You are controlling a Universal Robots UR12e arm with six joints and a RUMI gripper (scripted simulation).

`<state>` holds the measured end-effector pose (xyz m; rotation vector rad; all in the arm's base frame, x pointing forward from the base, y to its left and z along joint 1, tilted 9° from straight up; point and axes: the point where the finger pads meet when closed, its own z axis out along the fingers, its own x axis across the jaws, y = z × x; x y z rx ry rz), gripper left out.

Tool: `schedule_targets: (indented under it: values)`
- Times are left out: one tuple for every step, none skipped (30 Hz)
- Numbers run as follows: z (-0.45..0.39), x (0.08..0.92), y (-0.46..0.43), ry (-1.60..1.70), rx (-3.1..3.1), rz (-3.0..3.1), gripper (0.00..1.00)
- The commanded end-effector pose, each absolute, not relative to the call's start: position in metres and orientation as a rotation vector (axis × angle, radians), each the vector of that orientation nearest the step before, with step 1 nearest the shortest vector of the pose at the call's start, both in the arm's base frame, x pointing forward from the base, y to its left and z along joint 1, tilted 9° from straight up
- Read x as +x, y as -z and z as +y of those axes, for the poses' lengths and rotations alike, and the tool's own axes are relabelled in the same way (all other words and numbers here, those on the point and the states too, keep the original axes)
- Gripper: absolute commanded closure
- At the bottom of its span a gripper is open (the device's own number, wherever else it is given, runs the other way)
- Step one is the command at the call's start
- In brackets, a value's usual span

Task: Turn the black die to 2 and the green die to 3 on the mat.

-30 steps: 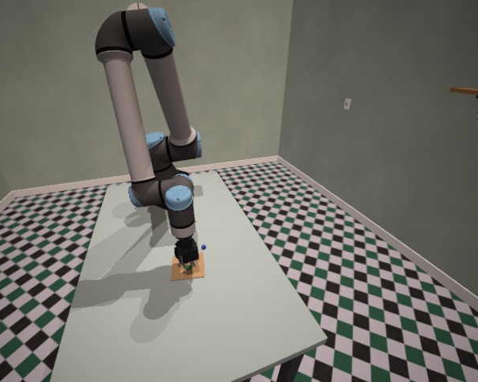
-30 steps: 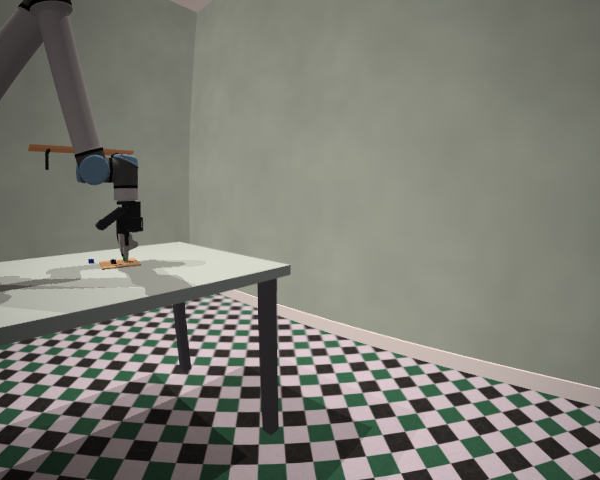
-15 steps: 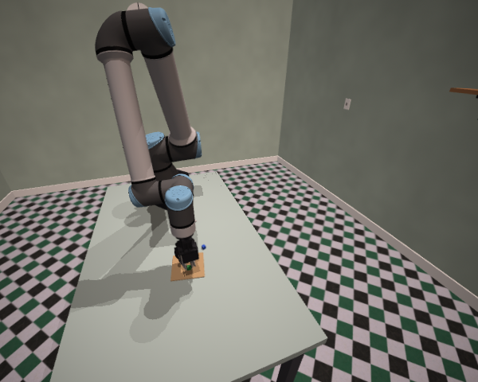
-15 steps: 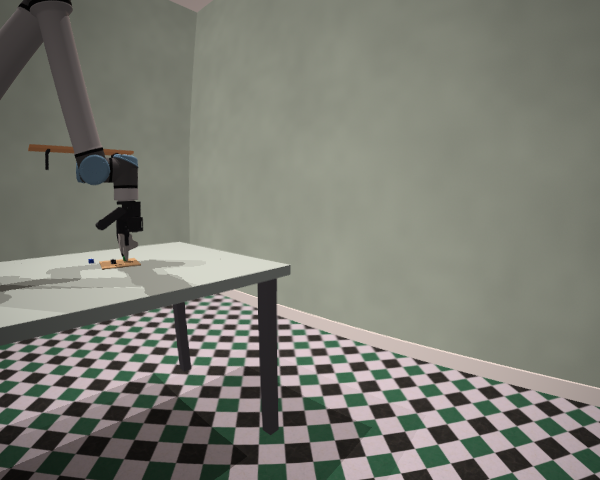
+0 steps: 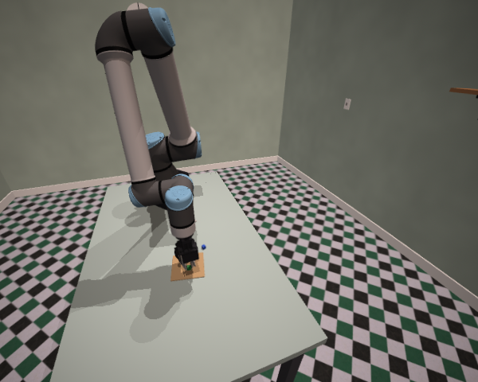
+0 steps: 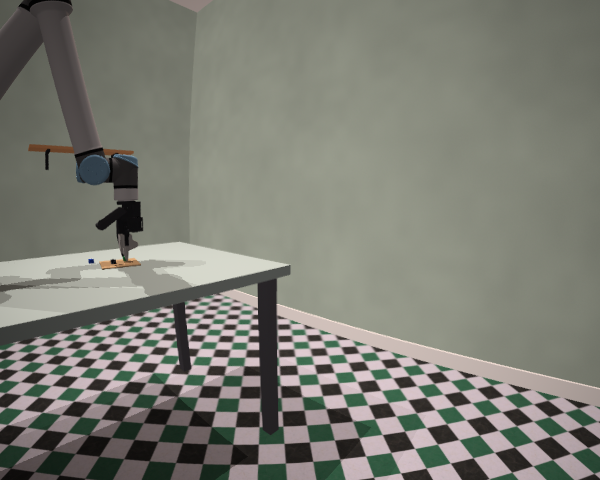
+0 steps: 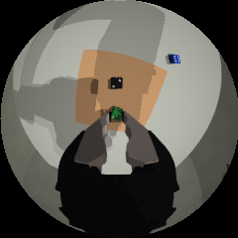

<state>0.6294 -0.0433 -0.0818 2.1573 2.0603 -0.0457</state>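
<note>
My gripper (image 5: 187,264) (image 6: 125,255) (image 7: 116,112) is shut on the green die (image 5: 188,267) (image 7: 116,113) and holds it low over the orange mat (image 5: 197,274) (image 6: 133,264) (image 7: 144,84), near the mat's edge. I cannot tell whether the die touches the mat or which face is up. The black die (image 6: 113,261) (image 7: 116,82) sits flat on the mat, apart from the fingers; in the top view the gripper hides it. The blue die (image 5: 203,247) (image 6: 90,260) (image 7: 174,59) lies on the table beyond the mat.
The grey-green table (image 5: 231,287) (image 6: 212,263) (image 7: 193,109) carries the mat near its middle. The arm's base and elbow stand over the table's far end. A wooden wall shelf (image 5: 472,91) (image 6: 52,148) hangs well away.
</note>
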Motion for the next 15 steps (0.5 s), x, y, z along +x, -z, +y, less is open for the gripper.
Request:
schedule_targets:
  values:
    - [-0.0434,0.63,0.0821,0.045,2.157,2.06,1.0]
    - [-0.0435,0.63,0.0824,0.045,2.157,2.06,1.0]
    - [-0.0435,0.63,0.0827,0.045,2.157,2.06,1.0]
    - [-0.0435,0.6301,0.083,0.045,2.157,2.06,1.0]
    - [-0.0436,0.6301,0.0833,0.045,2.157,2.06,1.0]
    - [-0.0436,0.6301,0.0836,0.045,2.157,2.06,1.0]
    - [-0.0437,0.6301,0.0839,0.045,2.157,2.06,1.0]
    - [-0.0437,0.6301,0.0841,0.045,2.157,2.06,1.0]
    - [-0.0437,0.6302,0.0843,0.045,2.157,2.06,1.0]
    - [-0.0438,0.6302,0.0845,0.045,2.157,2.06,1.0]
    - [-0.0438,0.6302,0.0847,0.045,2.157,2.06,1.0]
    - [-0.0438,0.6302,0.0847,0.045,2.157,2.06,1.0]
    - [-0.0438,0.6302,0.0847,0.045,2.157,2.06,1.0]
    - [-0.0438,0.6302,0.0848,0.045,2.157,2.06,1.0]
    - [-0.0438,0.6302,0.0849,0.045,2.157,2.06,1.0]
